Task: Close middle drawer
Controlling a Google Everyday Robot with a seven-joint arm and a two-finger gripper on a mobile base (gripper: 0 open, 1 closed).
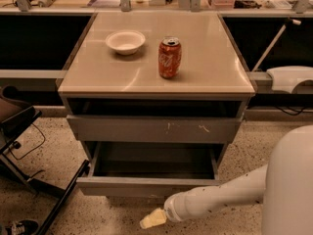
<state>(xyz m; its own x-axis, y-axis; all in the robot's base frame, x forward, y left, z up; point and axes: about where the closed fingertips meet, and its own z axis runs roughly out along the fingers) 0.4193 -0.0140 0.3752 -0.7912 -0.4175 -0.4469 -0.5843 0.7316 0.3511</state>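
- A speckled stone-look floor (49,136) fills the lower part of the scene. Behind it runs a long, cluttered counter with dark open bays beneath.
- A grey metal cabinet with a smooth beige tabletop (210,58) stands in the centre, seen from above its front edge.
- The robot's white, rounded body fills the lower right corner. Its white arm (220,197) reaches leftward from there, low down and in front of the cabinet.
- The middle drawer (146,185), a wide, shallow grey metal drawer with a plain flat front, is pulled well out past the tabletop's front edge. Its grey tray interior is open to view.
- Directly above it sits a grey drawer front with white scratch marks (122,129), just below the tabletop's front edge, with a dark gap over it.
- A black metal frame with angled legs (58,199) stands on the floor beyond the tabletop's left edge.
- A red soda can (169,58) stands upright near the middle of the tabletop.
- A small round white bowl (125,41) sits upright toward the back left corner, near the can but apart from it.
- The cream-coloured gripper (152,219) hangs close to the floor, just below and in front of the middle drawer's front, roughly under the midpoint of the tabletop's front edge. It is spread open and grasps nothing; I cannot tell whether it touches the drawer.
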